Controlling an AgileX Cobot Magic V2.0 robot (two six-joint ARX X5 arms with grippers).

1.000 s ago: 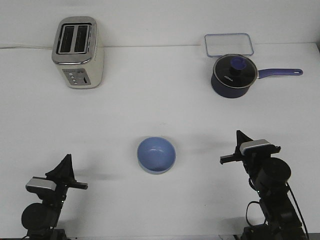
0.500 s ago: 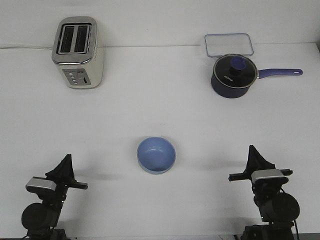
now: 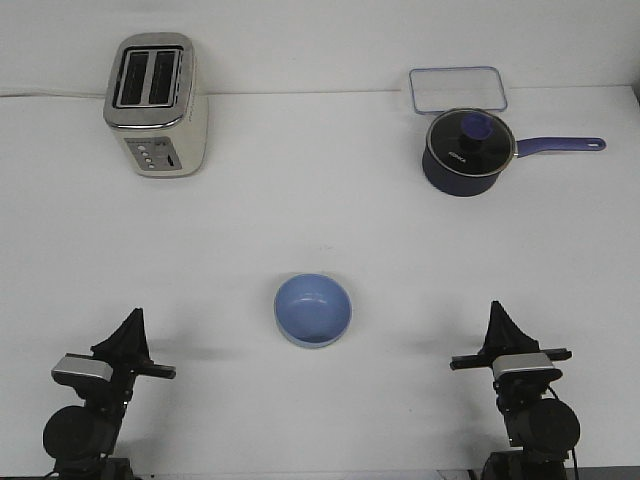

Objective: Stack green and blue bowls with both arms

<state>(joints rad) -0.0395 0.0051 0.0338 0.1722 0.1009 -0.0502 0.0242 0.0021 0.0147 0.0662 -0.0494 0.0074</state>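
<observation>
Left arm [image 3: 125, 335]: seen at the near left corner, well apart from everything; nothing is held; the jaws are drawn to a point, but how far they are parted cannot be told.
Right arm [image 3: 499, 318]: seen at the near right corner, likewise holding nothing; the gap of the jaws cannot be told either.
Blue bowl [image 3: 313, 309]: set upright on the white tabletop [image 3: 300, 210], between the two arms and a little beyond them.
Green bowl: none can be seen; whether it sits beneath the blue one cannot be told.
Handling: the bowl is judged light, stiff and smooth, so likely slippery; the rim is best pinched, one jaw inside, one outside.
Far left: one toaster [image 3: 155, 105].
Far right: one lidded saucepan [image 3: 467, 152], with one clear container [image 3: 457, 88] just behind it.
Count: one bowl visible, two arms.
</observation>
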